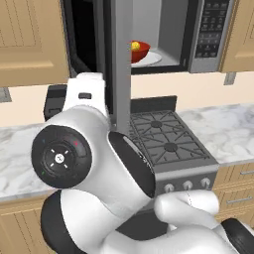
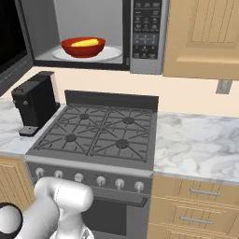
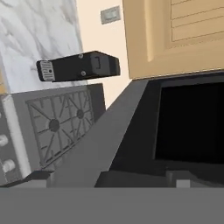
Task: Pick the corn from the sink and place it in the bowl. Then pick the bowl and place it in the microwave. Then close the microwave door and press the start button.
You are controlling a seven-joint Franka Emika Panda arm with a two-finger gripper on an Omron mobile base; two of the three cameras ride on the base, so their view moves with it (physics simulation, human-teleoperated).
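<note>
The corn [image 2: 86, 43] is seen in the bowl [image 2: 82, 48] inside the microwave [image 2: 144, 35] (door [image 3: 188, 122] unshut, start unpressed), gripper spread empty.

The white marbled table [image 2: 196, 140] runs along the wall on both sides of a grey gas stove [image 2: 100, 133]. A black coffee machine [image 2: 35, 102] stands on the table just left of the stove. Up in the microwave [image 2: 140, 35], the white turntable plate [image 2: 112, 53] carries the red bowl [image 2: 83, 47], and the corn [image 2: 86, 43] lies in the bowl.
</note>
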